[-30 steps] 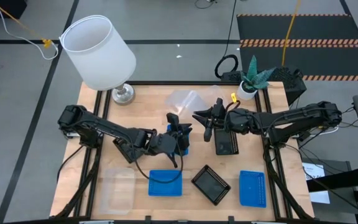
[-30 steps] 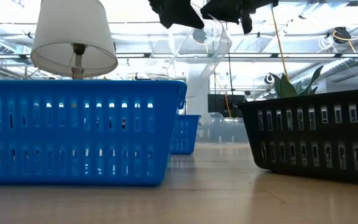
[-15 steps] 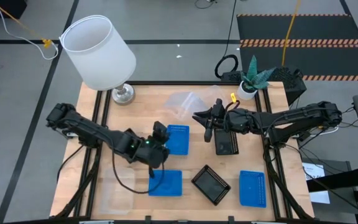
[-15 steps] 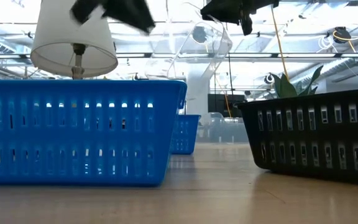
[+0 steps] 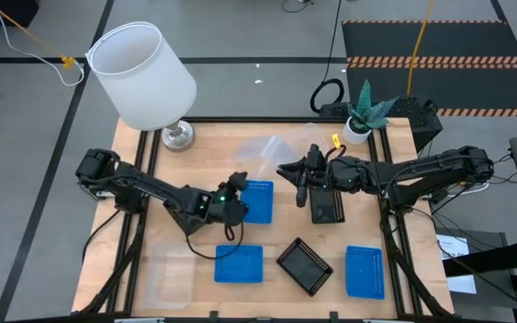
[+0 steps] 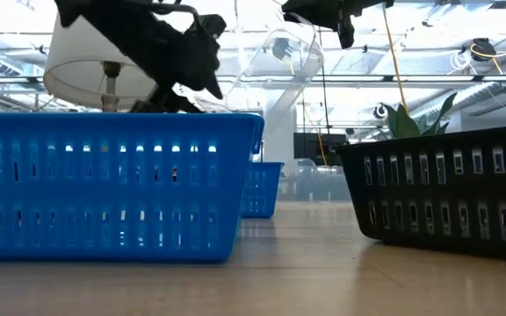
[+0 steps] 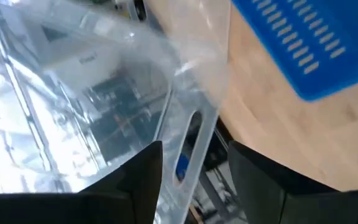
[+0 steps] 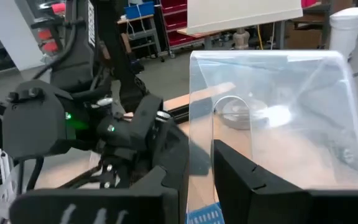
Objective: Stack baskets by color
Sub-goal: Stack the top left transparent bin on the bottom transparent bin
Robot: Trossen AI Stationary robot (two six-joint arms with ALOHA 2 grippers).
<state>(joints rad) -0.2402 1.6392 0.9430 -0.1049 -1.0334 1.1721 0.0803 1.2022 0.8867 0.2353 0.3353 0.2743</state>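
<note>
the wooden table (image 5: 196, 161) stands on a grey floor (image 5: 267, 36) crossed by dark lines, with a black mat edged in orange-and-black stripes (image 5: 429, 61) beyond its far right corner. a white lampshade (image 5: 142, 76) on a metal base sits at the far left corner (a small potted plant (image 5: 363, 112) at the far right). the low view shows a bright hall, ceiling beams (image 6: 446, 83) and a white column (image 6: 281, 123) behind.

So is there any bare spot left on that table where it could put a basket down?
Yes: bare wood between the lamp base and the left arm, and along the right edge above the right blue basket. The middle and front are crowded: three blue and two black baskets, a clear one front left, both arms.
</note>
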